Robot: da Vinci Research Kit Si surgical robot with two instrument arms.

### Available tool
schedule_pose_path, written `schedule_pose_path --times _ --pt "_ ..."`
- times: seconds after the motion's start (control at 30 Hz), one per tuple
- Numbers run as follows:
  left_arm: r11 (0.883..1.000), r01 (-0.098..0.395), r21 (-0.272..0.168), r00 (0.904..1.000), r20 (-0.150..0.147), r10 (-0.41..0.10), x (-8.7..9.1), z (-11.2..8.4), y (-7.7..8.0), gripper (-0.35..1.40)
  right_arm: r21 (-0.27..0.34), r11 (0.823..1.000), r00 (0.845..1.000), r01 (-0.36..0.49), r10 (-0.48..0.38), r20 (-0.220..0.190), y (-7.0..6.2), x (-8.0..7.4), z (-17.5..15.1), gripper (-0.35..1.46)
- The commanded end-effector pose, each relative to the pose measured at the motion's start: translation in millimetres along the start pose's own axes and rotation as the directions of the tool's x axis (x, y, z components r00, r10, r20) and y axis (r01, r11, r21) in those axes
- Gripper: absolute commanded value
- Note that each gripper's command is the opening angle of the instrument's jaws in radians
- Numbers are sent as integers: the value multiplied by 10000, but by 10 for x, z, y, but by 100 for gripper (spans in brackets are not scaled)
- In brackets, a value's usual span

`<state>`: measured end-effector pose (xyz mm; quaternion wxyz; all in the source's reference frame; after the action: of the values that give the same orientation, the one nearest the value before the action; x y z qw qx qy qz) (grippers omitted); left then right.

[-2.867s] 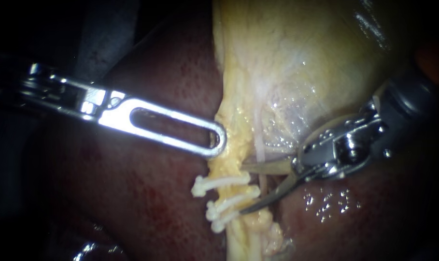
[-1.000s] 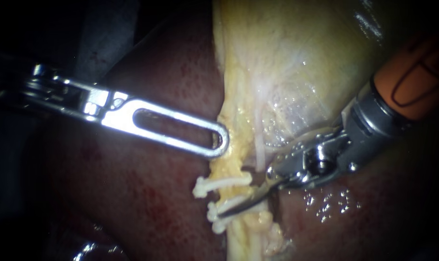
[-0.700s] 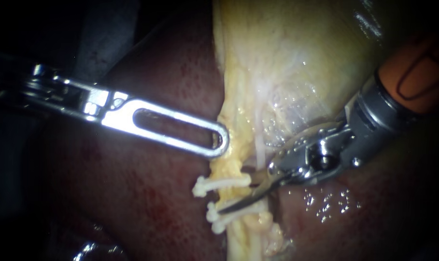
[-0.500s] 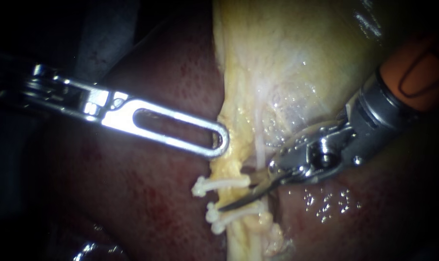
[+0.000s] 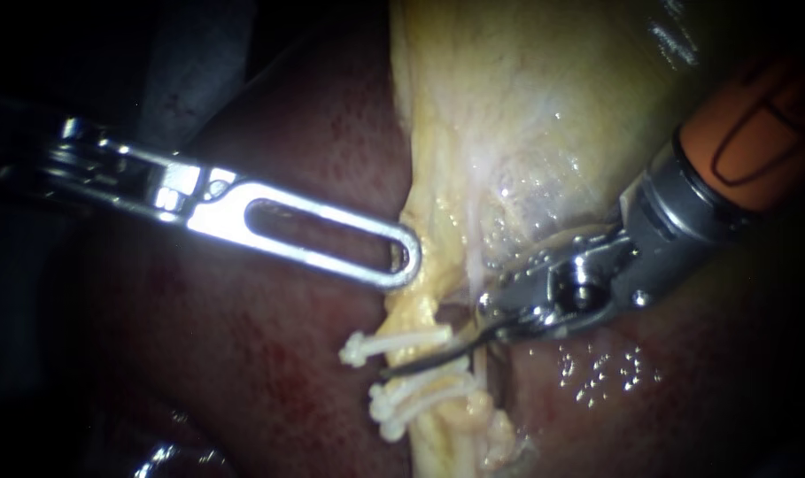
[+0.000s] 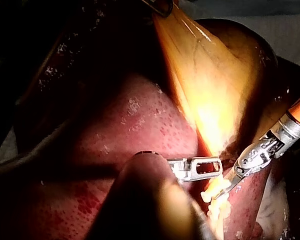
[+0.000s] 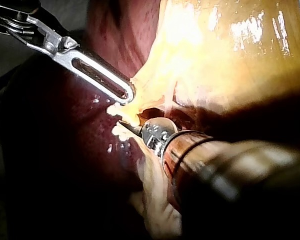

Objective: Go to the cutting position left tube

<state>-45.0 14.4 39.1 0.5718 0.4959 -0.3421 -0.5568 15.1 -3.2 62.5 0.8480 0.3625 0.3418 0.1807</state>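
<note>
Yellow gallbladder (image 5: 508, 106) edge was gripped at centre frame by the left instrument's (image 5: 406, 261) closed jaws; the right instrument's (image 5: 430, 357) blades were parted between white clips (image 5: 398, 340) on the tube (image 5: 433, 438)

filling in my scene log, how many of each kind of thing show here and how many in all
tools: 2, the left tool and the right tool
white clips: 3
liver: 1
gallbladder: 1
total: 7
</note>
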Motion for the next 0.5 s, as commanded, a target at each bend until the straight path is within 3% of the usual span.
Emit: schedule_pose_path --times 0.03,0.37,0.5 --pt "10000 2 -1 10000 2 -2 0 0 0 -35 5 10000 10000 -9 9 3 1 -1 1 -3" --pt "10000 2 -2 10000 3 -2 0 0 0 -35 53 10000 10000 51 -51 1 1 -3 2 0" --pt "10000 2 -2 10000 3 -2 0 0 0 -35 71 10000 10000 13 -13 8 1 -4 1 15"
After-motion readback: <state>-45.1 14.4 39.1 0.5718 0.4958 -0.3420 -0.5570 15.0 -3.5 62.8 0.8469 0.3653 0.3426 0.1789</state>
